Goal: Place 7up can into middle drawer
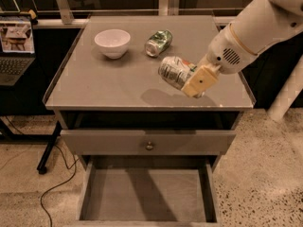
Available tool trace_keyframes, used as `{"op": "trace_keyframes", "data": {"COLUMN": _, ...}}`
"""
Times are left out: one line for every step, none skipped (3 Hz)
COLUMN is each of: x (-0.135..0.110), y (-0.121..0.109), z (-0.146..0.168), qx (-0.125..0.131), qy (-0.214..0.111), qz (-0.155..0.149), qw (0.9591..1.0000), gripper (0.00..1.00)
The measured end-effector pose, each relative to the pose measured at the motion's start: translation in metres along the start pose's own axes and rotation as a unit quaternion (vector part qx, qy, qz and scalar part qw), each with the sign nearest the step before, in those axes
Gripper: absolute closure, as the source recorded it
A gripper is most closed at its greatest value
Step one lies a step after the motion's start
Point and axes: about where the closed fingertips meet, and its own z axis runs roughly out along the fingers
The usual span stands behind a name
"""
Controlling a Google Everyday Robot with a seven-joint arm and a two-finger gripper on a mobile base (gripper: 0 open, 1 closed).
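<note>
Gripper (189, 81) is over the right-front part of the cabinet top (94, 91), arm coming in from the upper right. Its fingers are closed onto the 7up can (173, 71). One tan finger (200, 81) shows on the can's right end; the other is hidden behind the can, so grip is prob. from both sides. Can is silver, crinkled and tilted almost on its side, w/ its end facing left-up. It hangs above the top, not touching: its shadow (161, 98) lies on the surface just below.

Green can (158, 42) lies on its side near the back centre of the top, apart from the held can. White bowl (112, 42) sits upright to its left.

Below the top, the drawer w/ brass knob (149, 145) is pulled out a little. Under it the middle drawer (147, 195) is pulled out much further, w/ its flat grey bottom showing. It lies below and in front of the can.

Laptop (16, 48) at far left, black cable (52, 193) on the floor.
</note>
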Motion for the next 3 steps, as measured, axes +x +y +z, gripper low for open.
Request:
{"op": "trace_keyframes", "data": {"x": 0.013, "y": 0.030, "z": -0.010, "qx": 0.004, "qy": -0.012, "qz": -0.001, "qw": 0.9999, "gripper": 1.00}}
{"op": "trace_keyframes", "data": {"x": 0.034, "y": 0.062, "z": -0.021, "qx": 0.018, "qy": -0.029, "qz": 0.014, "qw": 0.9993, "gripper": 1.00}}
{"op": "trace_keyframes", "data": {"x": 0.058, "y": 0.078, "z": -0.018, "qx": 0.030, "qy": -0.047, "qz": 0.037, "qw": 0.9977, "gripper": 1.00}}
